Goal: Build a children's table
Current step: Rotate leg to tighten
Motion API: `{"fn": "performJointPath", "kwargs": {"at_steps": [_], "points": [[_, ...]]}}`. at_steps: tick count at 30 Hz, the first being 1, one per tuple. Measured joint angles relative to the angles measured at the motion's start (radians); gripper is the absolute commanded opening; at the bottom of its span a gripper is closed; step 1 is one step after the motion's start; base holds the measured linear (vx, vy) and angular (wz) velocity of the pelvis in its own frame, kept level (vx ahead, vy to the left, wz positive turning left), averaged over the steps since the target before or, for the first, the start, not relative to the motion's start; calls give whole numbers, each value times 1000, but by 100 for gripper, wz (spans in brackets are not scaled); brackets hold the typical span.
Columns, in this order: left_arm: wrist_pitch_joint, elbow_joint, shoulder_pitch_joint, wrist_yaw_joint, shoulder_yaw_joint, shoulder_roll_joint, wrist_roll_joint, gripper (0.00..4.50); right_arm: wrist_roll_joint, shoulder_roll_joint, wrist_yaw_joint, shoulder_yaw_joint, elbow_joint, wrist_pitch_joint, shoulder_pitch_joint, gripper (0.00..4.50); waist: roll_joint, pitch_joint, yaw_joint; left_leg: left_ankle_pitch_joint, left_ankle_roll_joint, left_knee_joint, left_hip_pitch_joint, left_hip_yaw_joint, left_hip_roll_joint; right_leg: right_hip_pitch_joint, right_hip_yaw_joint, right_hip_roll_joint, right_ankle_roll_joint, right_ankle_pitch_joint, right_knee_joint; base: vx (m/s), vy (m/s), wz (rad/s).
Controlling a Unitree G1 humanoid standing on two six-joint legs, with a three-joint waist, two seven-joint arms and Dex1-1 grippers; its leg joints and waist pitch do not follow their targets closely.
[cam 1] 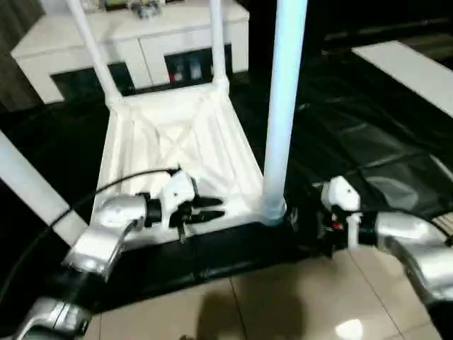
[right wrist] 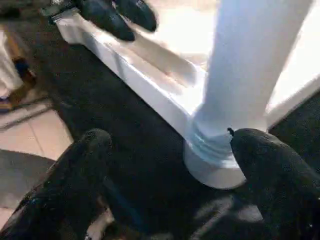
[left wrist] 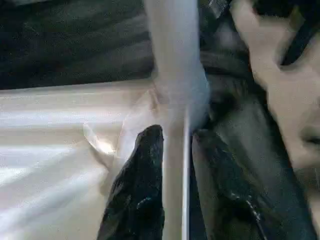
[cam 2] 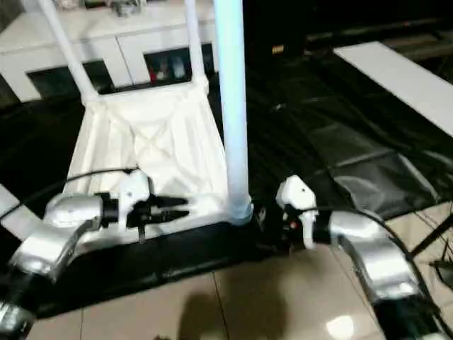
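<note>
The tabletop [cam 1: 177, 152] was laid upside down on the black table [cam 1: 340, 142], a leg [cam 1: 283, 106] standing upright in its near corner socket. The left pincer [cam 1: 205, 210] was held released over the rim, and the right pincer [right wrist: 165, 165] was spread wide beside the leg's base.

Dim room, soft focus throughout: overhead light glares off the floor tiles [cam 1: 347, 328] and washes out the white tabletop [cam 1: 177, 142], while both wrist views blur heavily up close.

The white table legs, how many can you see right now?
4: two legs stand in the tabletop's far corners, one stands in the near right corner, and one slants past the near left side, its seating unclear.
</note>
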Motion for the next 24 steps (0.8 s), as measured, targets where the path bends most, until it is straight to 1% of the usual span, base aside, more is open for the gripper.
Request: {"fn": "performJointPath", "kwargs": {"at_steps": [1, 2, 3, 4, 5, 6, 7, 8, 9, 10, 11, 12, 13, 14, 15, 16, 17, 18, 19, 20, 22, 23, 24], "points": [[27, -58, 36, 39, 34, -11, -25, 144, 22, 0, -8, -13, -40, 28, 17, 416, 1, 0, 0, 0, 0, -1, 0, 0, 0, 0, 0, 0, 0, 0, 0, 0, 0, 0], [62, -153, 97, 101, 86, -31, -53, 154, 55, 15, -34, -31, -100, 69, 39, 416, 2, -1, -4, 0, 0, -1, 1, 0, 0, 0, 0, 0, 1, 0, 0, 0, 0, 0], [78, -185, 118, 126, 100, -36, -65, 177, 70, 24, -47, -33, -122, 86, 43, 416, 2, -1, -6, 0, 0, -1, 2, 0, 1, 1, 0, 0, 2, -1, 0, 0, 0, 0], [105, -230, 149, 159, 119, -43, -75, 183, 83, 40, -71, -33, -143, 109, 43, 416, 2, -1, -8, 0, 0, -2, 2, 0, 1, 1, 0, 1, 4, -2, 0, 0, 0, 0], [141, -308, 214, 197, 152, -59, -100, 185, 90, 77, -111, -32, -177, 128, 50, 416, 2, -1, -14, 0, 0, -3, 3, -1, 1, 1, 0, 1, 10, -6, 0, 0, 0, 0], [173, -353, 263, 217, 169, -71, -126, 192, 92, 101, -134, -25, -198, 139, 61, 416, 2, -2, -17, 0, -1, -3, 3, -2, 1, 2, 0, 1, 15, -9, 0, 0, 0, 0], [195, -376, 296, 227, 173, -77, -144, 192, 96, 113, -146, -17, -211, 145, 75, 416, 3, -2, -17, 0, -1, -2, 4, -3, 0, 2, 0, 1, 17, -10, 0, 0, 0, 0], [226, -408, 345, 229, 182, -71, -176, 205, 110, 123, -155, 2, -212, 160, 82, 416, 2, -1, -17, 0, -1, -3, 3, -3, 0, 2, 0, 2, 18, -11, 0, 0, 0, 0], [246, -432, 384, 226, 187, -61, -203, 227, 119, 129, -156, 10, -218, 170, 92, 433, 2, -1, -17, 0, -1, -3, 2, -4, 0, 2, 1, 3, 18, -11, 0, 0, 0, 0], [265, -460, 426, 215, 190, -41, -224, 230, 125, 133, -156, 16, -229, 178, 104, 443, 1, -1, -17, 0, -1, -3, 2, -5, 0, 2, 1, 3, 18, -11, 0, 0, 0, 0], [286, -497, 487, 191, 196, -1, -247, 229, 128, 136, -156, 30, -243, 183, 117, 450, -1, -1, -16, 0, -1, -3, 2, -5, 0, 2, 2, 3, 21, -13, 0, 0, 0, 0], [311, -529, 538, 171, 207, 37, -258, 240, 127, 140, -159, 40, -244, 186, 119, 450, -3, -1, -16, 0, -1, -3, 2, -6, 0, 2, 3, 4, 21, -13, 0, 0, 0, 0], [337, -554, 583, 152, 217, 74, -268, 240, 127, 142, -165, 45, -244, 189, 120, 450, -5, 0, -17, 0, -1, -3, 2, -6, -1, 2, 4, 5, 22, -13, 0, 0, 0, 0], [365, -574, 618, 136, 237, 101, -273, 269, 127, 142, -177, 44, -244, 195, 118, 450, -8, 2, -18, 0, -1, -3, 2, -7, -1, 2, 5, 5, 23, -14, 0, 0, 0, 0], [374, -579, 635, 123, 254, 113, -274, 275, 127, 146, -186, 44, -243, 202, 116, 450, -9, 3, -17, 0, -1, -3, 3, -7, -2, 2, 8, 6, 25, -15, 0, 0, 0, 0], [381, -578, 651, 116, 274, 125, -272, 276, 127, 156, -197, 43, -240, 207, 112, 450, -13, 3, -16, 0, -1, -3, 3, -7, -2, 2, 13, 9, 25, -15, 0, 0, 0, 0], [373, -569, 668, 115, 302, 130, -265, 281, 126, 169, -210, 43, -236, 208, 106, 450, -17, 3, -14, 0, -1, -3, 3, -8, -2, 2, 21, 15, 26, -16, -1, 0, 0, 0], [356, -546, 676, 119, 325, 126, -259, 295, 123, 184, -225, 41, -226, 208, 97, 450, -19, 2, -15, 0, -1, -3, 3, -8, -2, 2, 24, 15, 27, -16, -1, 0, 0, 0], [341, -521, 679, 127, 347, 122, -253, 295, 120, 193, -238, 40, -217, 207, 90, 450, -21, 1, -14, 0, -1, -3, 3, -8, -2, 2, 24, 16, 27, -16, -1, 0, 0, 0], [329, -499, 686, 138, 368, 118, -248, 318, 117, 198, -250, 40, -203, 207, 83, 450, -25, 0, -13, 0, -1, -3, 3, -8, -2, 2, 24, 16, 27, -17, -1, 0, 0, 0], [313, -492, 708, 152, 385, 117, -250, 321, 110, 202, -264, 40, -196, 205, 78, 450, -29, -2, -11, 0, -1, -2, 3, -8, -3, 2, 25, 16, 27, -17, -2, 0, 0, 0], [279, -480, 732, 154, 398, 110, -255, 328, 105, 215, -279, 41, -183, 199, 73, 450, -33, -3, -11, 0, -1, -2, 4, -8, -3, 2, 26, 16, 27, -17, -2, 0, 0, 0], [232, -446, 753, 151, 411, 95, -260, 346, 100, 230, -296, 41, -165, 188, 67, 450, -34, -4, -13, 0, -1, -3, 4, -8, -4, 2, 26, 16, 27, -17, -2, 0, 0, 0]]}}
